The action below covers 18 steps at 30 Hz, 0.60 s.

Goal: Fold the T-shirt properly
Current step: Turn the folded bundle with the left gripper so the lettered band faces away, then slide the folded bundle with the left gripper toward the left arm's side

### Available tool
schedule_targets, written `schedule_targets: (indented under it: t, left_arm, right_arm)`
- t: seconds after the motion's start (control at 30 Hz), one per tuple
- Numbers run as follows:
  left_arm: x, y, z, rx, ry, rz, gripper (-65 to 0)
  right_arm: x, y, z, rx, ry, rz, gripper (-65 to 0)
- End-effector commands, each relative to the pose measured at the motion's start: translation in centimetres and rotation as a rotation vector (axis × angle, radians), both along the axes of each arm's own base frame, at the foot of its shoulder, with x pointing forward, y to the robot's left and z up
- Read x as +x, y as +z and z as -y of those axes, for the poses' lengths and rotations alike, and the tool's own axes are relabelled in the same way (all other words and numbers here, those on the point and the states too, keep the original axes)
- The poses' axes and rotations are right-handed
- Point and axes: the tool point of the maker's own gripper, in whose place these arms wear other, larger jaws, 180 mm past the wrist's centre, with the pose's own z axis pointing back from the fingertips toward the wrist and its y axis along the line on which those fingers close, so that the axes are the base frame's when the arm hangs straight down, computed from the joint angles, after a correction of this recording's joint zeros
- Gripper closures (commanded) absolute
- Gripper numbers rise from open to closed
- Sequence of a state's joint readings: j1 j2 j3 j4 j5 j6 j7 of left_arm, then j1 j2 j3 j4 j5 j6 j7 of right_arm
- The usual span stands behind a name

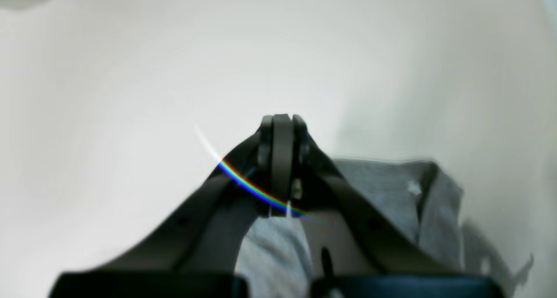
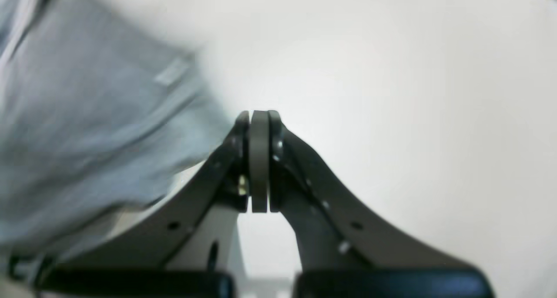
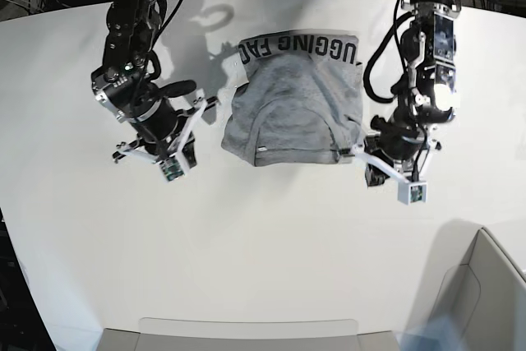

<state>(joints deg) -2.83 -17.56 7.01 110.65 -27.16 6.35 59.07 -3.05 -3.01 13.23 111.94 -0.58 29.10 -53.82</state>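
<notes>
**Bunched Shirt Rests Between Two Empty Hands**

The T-shirt lies bunched in a rough square on the tabletop, between the left hand and right hand, both pinched closed and empty. Folding looks unfinished; next likely calls for squaring edges.

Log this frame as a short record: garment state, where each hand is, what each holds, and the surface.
garment: T-shirt, grey, gathered into a compact bundle, a strip of black lettering showing along its far edge
surface: white table
left hand: shut, holding nothing, beside the shirt on the base view's right
right hand: shut, holding nothing, beside the shirt on the base view's left
contact: neither hand grips the cloth
fold quality: edges uneven, near corner drooping
</notes>
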Motion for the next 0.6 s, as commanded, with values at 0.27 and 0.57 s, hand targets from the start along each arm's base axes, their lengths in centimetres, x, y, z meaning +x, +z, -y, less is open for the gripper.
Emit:
schedule_targets:
  t: [0.27, 0.57]
  left_arm:
    - [-8.9, -5.8, 8.5, 0.013, -0.304, -0.162, 0.0]
    - [-9.9, -14.7, 6.6, 0.115, -0.295, -0.397, 0.0]
  right_arm:
    - [-1.2, -0.2, 7.6, -0.022, -0.221, -0.004, 0.0]
    - [-3.6, -2.3, 8.1, -0.036, -0.228, -0.074, 0.0]
